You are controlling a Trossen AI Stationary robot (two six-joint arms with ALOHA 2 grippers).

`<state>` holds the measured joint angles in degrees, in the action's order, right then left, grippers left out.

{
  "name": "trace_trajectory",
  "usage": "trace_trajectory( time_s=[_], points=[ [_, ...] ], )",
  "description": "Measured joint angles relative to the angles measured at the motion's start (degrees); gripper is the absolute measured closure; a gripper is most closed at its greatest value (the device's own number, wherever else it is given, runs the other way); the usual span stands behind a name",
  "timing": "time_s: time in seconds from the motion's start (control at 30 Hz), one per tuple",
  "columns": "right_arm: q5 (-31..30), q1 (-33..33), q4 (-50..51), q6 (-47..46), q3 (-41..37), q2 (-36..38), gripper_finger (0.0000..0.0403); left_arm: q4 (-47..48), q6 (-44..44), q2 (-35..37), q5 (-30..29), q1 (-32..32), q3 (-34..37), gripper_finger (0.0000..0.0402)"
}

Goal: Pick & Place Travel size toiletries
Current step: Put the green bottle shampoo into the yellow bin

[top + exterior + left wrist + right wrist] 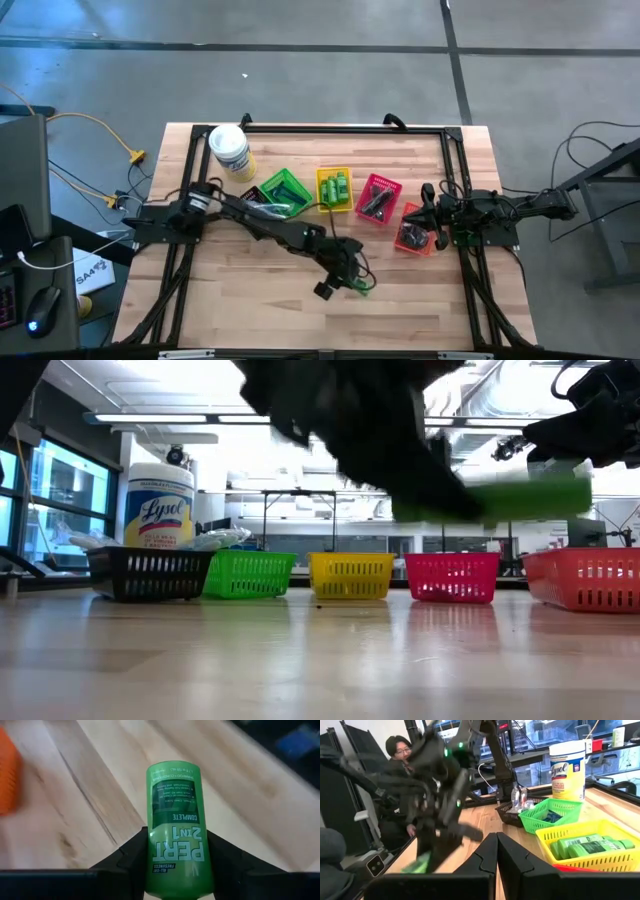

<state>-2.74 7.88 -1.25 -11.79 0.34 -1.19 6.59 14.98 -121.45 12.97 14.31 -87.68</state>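
Left gripper [345, 280] hanging over the bare front-centre stretch of the table [250, 320], jaws pinching a green mini bottle [175, 827]. Bottle lying lengthwise between the two dark fingers [125, 860], its lower end seated deep in the gap, one finger pressing on each side, the rest jutting forward past the fingertips. Showing in the low view as a level green bar [525, 497] carried clear above the tabletop, touching nothing below. Right gripper [432, 215] waiting beside the orange-red basket [412, 212] near the table's right edge, jaws pressed together with nothing between them. More green bottles [590, 845] lying in the yellow basket [334, 203]. Baskets standing in a row well apart from the held bottle: black [150, 572], green [281, 188], yellow, pink [377, 195], orange-red. White Lysol tub [230, 151] standing behind the black one.
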Motion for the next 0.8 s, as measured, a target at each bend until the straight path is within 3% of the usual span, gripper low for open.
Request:
trace_trajectory(
  time_s=[0.33,0.4,0.57,0.8],
  points=[
    [0.13,-0.01,-0.04,0.0,-0.01,-0.03,0.0401,-0.9,-0.59,18.88,-6.38,-0.01,10.91,0.0253],
    [0.07,-0.02,-0.02,0.0,0.0,-0.3,0.0401,-1.12,-1.62,23.93,-8.55,0.01,15.35,0.0253],
    [0.11,-0.02,-0.04,0.0,0.0,-0.27,0.0401,-11.73,-4.4,38.51,-11.7,0.02,30.16,0.0254],
    [-0.2,-0.02,-0.33,0.0,0.0,-0.26,0.0401,-20.78,-9.24,57.57,-13.4,0.09,50.56,0.0254]
  ],
)
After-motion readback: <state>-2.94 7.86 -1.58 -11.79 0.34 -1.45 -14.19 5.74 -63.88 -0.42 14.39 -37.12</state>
